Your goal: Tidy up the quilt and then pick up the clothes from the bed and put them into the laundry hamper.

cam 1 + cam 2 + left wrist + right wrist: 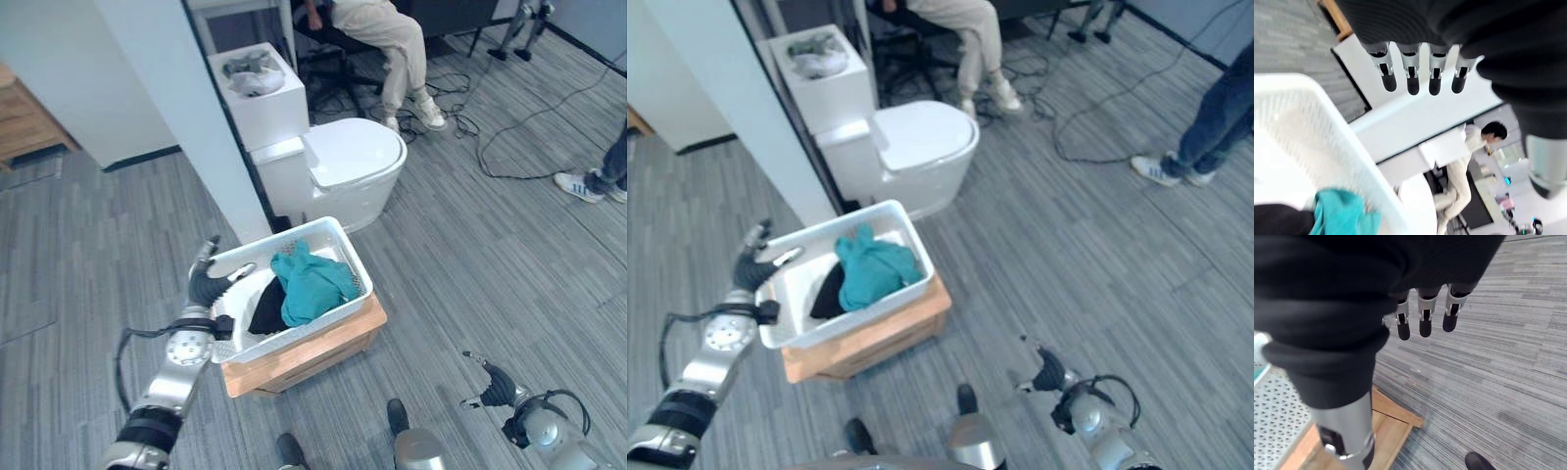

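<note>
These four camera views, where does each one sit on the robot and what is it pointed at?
Left eye view: on the head, looking down at the white laundry hamper on its wooden crate, the toilet behind; both arms enter from below.
Right eye view: beside it, same scene; left hand by the hamper's rim, right hand over floor.
Left wrist view: along open fingers, past the hamper and teal garment toward a seated person.
Right wrist view: along open fingers at grey floor.
Shared: hamper, crate.

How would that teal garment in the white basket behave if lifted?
Probably floppy: the crumpled teal cloth garment lies in soft folds inside the white perforated plastic basket. Likely light and unbreakable. It may drag the black garment beside it.
</note>
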Motion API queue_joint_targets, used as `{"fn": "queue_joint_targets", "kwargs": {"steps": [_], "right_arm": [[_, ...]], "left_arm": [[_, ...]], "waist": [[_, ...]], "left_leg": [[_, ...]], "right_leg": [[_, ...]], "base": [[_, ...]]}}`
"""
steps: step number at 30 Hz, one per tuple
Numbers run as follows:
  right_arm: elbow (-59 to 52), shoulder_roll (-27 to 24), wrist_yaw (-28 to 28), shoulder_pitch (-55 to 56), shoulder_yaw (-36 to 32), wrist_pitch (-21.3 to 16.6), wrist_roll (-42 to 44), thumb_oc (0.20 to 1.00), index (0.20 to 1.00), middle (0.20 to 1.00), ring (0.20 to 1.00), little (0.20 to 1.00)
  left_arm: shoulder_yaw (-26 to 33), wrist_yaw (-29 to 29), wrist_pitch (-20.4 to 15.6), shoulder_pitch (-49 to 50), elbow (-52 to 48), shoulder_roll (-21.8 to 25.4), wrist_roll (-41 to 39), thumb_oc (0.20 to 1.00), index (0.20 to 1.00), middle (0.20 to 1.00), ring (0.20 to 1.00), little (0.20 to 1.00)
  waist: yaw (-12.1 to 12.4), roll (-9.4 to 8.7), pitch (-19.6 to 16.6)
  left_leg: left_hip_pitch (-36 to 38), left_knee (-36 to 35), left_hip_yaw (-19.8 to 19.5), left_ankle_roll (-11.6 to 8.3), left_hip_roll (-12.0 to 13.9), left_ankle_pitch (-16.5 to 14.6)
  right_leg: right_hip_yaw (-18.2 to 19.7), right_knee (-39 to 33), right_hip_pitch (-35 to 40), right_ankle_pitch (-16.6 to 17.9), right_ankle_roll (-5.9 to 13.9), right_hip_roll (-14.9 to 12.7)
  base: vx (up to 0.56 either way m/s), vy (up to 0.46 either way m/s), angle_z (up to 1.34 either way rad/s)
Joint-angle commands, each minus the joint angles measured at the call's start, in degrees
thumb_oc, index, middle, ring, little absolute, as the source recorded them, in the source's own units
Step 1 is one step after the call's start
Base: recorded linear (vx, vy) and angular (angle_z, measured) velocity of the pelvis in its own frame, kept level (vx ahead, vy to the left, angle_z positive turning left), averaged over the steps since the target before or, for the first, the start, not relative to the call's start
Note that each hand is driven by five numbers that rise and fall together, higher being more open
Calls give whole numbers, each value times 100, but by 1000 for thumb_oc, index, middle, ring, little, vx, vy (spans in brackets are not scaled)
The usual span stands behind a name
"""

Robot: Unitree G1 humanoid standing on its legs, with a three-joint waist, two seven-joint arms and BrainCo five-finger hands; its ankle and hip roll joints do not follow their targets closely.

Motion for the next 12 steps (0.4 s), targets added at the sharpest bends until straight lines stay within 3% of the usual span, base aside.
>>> {"fn": "queue_joint_targets", "kwargs": {"steps": [1,7,8,10,11,12], "right_arm": [[708,404,-206,-297,367,61,-10,1000,1000,1000,1000,1000],[1999,985,-244,-891,756,252,-58,1000,1000,1000,1000,1000],[2470,1176,-243,-1144,756,369,93,1000,1000,1000,1000,1000],[2740,1285,-264,-1251,733,411,192,1000,1000,1000,1000,1000],[3169,1492,-309,-1452,751,483,351,1000,1000,1000,1000,1000],[3269,1571,-322,-1514,768,500,422,1000,1000,1000,1000,1000]], "left_arm": [[497,40,-392,-11,-11,261,-451,1000,1000,1000,1000,1000],[558,-424,-150,789,617,-460,-1239,1000,1000,1000,1000,1000],[251,-502,41,956,1410,-804,-1067,1000,1000,1000,1000,1000],[104,-519,105,998,1872,-957,-907,1000,1000,1000,1000,1000],[-88,-478,285,969,3046,-1308,-607,1000,1000,1000,1000,1000],[-134,-463,357,965,3502,-1443,-545,1000,1000,1000,1000,1000]], "waist": [[246,-135,-134],[544,-125,-166],[602,-134,-185],[621,-142,-191],[661,-162,-167],[672,-174,-189]], "left_leg": [[531,13,-17,-408,384,-175],[578,13,-212,-372,357,-166],[582,13,-257,-345,342,-167],[585,13,-264,-332,335,-175],[647,13,-279,-302,308,-225],[621,13,-279,-291,303,-211]], "right_leg": [[-196,-9,-138,-52,253,-186],[-401,-22,89,-98,237,-242],[-434,-22,135,-103,232,-252],[-436,-22,140,-105,235,-258],[-431,-21,186,-129,245,-275],[-420,-22,152,-106,236,-276]], "base": [[-5,13,43],[2,32,27],[-10,23,28],[-8,64,18],[-23,102,14],[-23,125,17]]}}
